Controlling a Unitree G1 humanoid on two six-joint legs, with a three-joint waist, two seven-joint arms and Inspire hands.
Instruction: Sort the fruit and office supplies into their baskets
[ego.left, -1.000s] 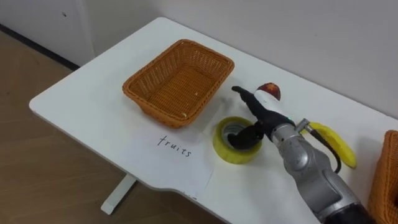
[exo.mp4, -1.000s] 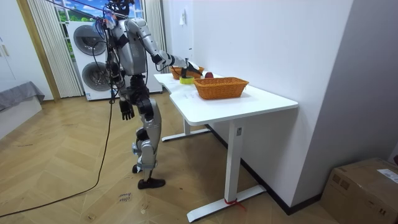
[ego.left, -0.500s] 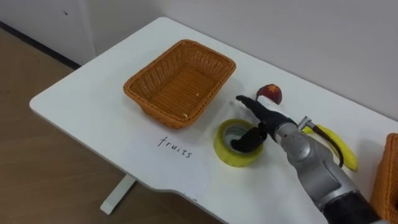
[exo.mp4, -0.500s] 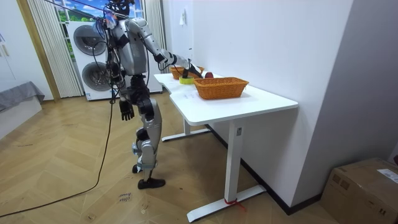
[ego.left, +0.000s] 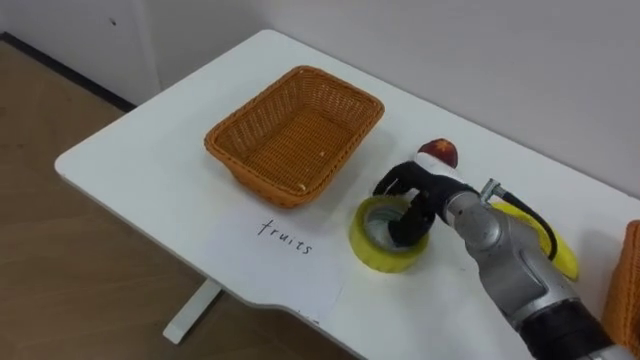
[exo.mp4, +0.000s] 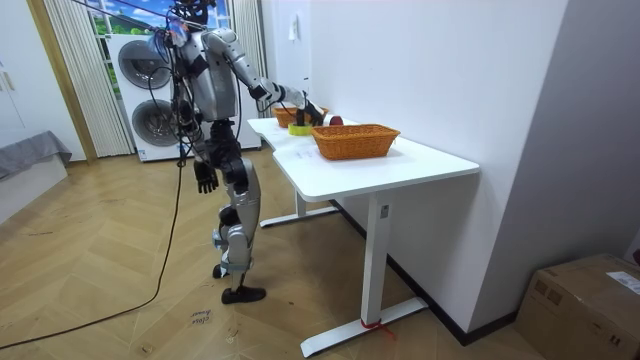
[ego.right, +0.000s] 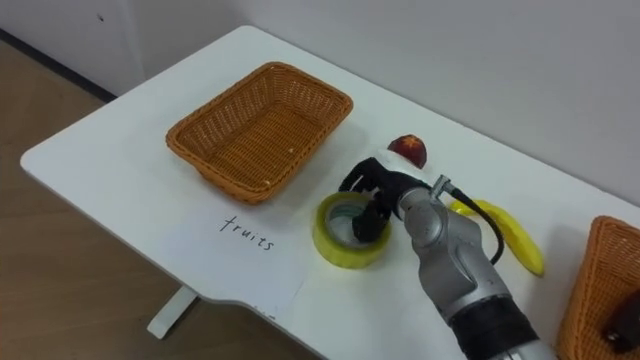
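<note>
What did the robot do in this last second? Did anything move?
The right hand, which had a finger stretched out over the yellow tape roll, has curled its fingers round the roll's far rim. The roll, the basket, the red fruit and the banana lie where they were.

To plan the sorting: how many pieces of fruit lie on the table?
2: a red fruit beyond the right hand closing on the tape roll, and a banana beside its forearm. More may be hidden.

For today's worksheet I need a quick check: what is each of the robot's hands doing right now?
Left hand: hangs by its side; open.
Right hand: closing on the yellow tape roll, at its far rim.
</note>
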